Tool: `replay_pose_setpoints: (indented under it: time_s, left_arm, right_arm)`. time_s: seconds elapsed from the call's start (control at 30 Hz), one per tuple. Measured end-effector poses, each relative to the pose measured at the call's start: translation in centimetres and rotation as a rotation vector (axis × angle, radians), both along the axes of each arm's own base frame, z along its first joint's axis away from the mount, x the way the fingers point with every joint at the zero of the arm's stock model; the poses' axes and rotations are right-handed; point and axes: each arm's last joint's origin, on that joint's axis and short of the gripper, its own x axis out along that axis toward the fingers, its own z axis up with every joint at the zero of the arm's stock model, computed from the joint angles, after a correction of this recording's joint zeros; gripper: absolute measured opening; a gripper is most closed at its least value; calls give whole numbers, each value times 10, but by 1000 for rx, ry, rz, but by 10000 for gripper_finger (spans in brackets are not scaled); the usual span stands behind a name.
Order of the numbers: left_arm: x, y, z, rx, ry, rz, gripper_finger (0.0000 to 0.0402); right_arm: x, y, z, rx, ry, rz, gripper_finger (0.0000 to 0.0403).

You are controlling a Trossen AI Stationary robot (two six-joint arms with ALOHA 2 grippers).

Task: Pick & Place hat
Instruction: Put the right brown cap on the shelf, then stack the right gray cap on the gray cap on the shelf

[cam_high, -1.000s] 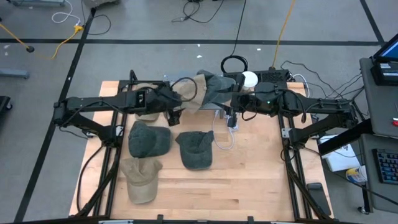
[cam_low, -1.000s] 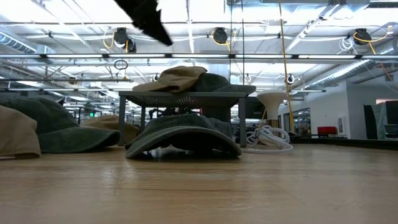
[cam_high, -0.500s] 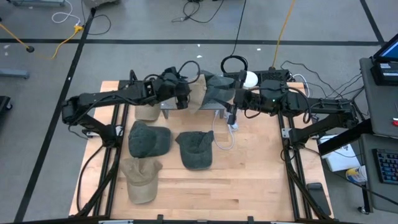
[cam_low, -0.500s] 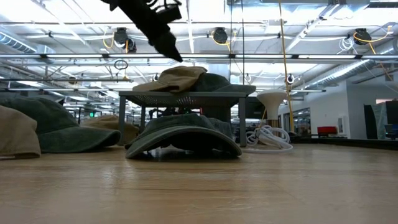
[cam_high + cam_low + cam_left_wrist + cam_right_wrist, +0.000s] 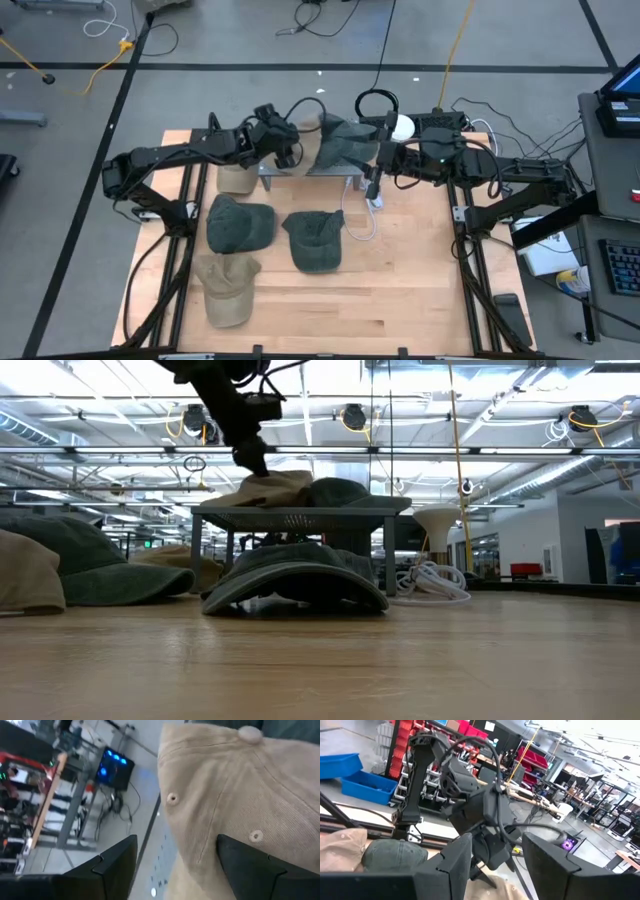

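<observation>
A tan hat (image 5: pixel 283 485) and a dark green hat (image 5: pixel 340 490) lie on top of a small metal rack (image 5: pixel 300 515) at the table's far middle. My left gripper (image 5: pixel 250 463) is open and comes down at the tan hat's left side; in the left wrist view the tan crown (image 5: pixel 225 785) fills the space over and between the fingers. My right gripper (image 5: pixel 372 185) is open and hangs by the rack's right end, holding nothing. Two dark green hats (image 5: pixel 240 222) (image 5: pixel 318 240) and a tan hat (image 5: pixel 228 285) lie on the table. My left gripper meets the tan hat's crown at its left side (image 5: pixel 258 478), slanting down from the table's left. Its fingers (image 5: pixel 250 862) are spread, one in front of the crown cloth, with the hat's edge between them. The hat rests on the rack top.
Another tan hat (image 5: pixel 237 180) lies under my left arm, left of the rack. A white cable coil (image 5: pixel 360 215) lies right of the rack, and a white round object (image 5: pixel 400 127) stands behind it. Bare wood shows along the table's near and right side.
My left gripper has moved toward the far edge and the rack, then come down onto the tan hat's left side. The tan hat's left part, which lay on the rack top in the low view, still lies there, now under the gripper.
</observation>
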Motion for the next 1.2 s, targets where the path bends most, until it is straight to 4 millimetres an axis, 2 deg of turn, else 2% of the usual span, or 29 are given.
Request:
replay_pose_setpoints:
  time_s: [0.23,0.5,0.7,0.93,1.2]
  left_arm:
    - [-3,10,2,-6,-53,53,273]
    - [1,9,4,-53,-115,-21,273]
    - [2,8,4,-62,-141,-12,273]
    - [-7,-8,23,-89,-279,30,273]
    - [-37,-32,34,-288,-391,168,273]
  right_arm:
    - [0,0,0,-25,3,1,171]
    - [0,0,0,-27,4,1,171]
    - [0,0,0,-50,11,1,171]
    - [0,0,0,-46,11,1,171]
    - [0,0,0,-43,13,1,171]
